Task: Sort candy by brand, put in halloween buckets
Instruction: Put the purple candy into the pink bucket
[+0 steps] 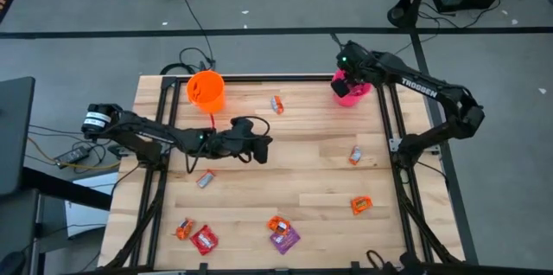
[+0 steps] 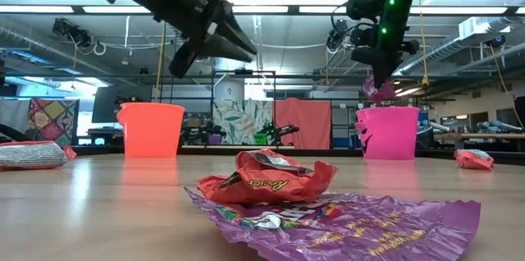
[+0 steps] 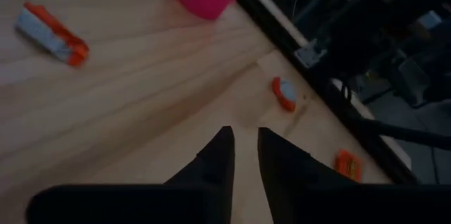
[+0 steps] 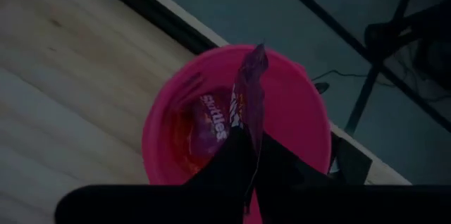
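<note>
My left gripper (image 1: 262,147) hangs over mid-bench, fingers nearly pressed together, empty. The orange bucket (image 1: 206,90) sits by the far edge. My right gripper (image 4: 248,155) pinches a purple candy (image 4: 249,90) above the pink bucket (image 4: 307,118) at the far right corner, one purple wrapper inside. Plenty left: about nine candies (image 1: 280,233) lie scattered, mostly along the near edge.

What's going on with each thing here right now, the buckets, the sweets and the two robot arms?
Pink bucket: upright, a purple packet already inside.
Orange bucket: upright at the table's far edge.
Purple candy: pinched, hanging over the pink bucket.
Right gripper: jaws shut on the purple candy.
Left gripper: above mid-table, jaws nearly closed, empty.
Loose candies: lying scattered on the table.
</note>
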Action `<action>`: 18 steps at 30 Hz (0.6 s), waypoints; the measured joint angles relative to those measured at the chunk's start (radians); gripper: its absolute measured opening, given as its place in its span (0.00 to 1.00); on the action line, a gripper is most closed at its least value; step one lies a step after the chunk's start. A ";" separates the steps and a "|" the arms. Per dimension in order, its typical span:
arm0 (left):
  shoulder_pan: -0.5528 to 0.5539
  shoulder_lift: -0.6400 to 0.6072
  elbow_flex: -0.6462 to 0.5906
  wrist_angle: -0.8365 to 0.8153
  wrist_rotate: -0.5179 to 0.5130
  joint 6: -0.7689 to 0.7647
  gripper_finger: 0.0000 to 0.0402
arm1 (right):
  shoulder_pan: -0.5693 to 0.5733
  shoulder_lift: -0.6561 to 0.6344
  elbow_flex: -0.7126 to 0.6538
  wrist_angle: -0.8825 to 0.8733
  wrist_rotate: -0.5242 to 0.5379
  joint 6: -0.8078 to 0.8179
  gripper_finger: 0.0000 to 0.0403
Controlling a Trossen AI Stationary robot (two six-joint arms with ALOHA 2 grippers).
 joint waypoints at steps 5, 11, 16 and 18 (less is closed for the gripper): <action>0.034 -0.006 0.000 0.060 -0.013 0.048 0.08 | -0.059 0.006 0.000 0.003 -0.052 -0.069 0.06; 0.066 -0.006 0.000 0.207 -0.020 0.072 0.04 | -0.105 0.007 0.000 0.001 -0.112 -0.134 0.10; 0.070 0.008 0.000 0.241 -0.020 0.118 0.04 | -0.135 0.007 0.000 -0.064 -0.133 -0.081 0.17; 0.072 0.017 0.000 0.253 -0.019 0.119 0.04 | -0.145 0.007 0.000 -0.080 -0.140 -0.084 0.22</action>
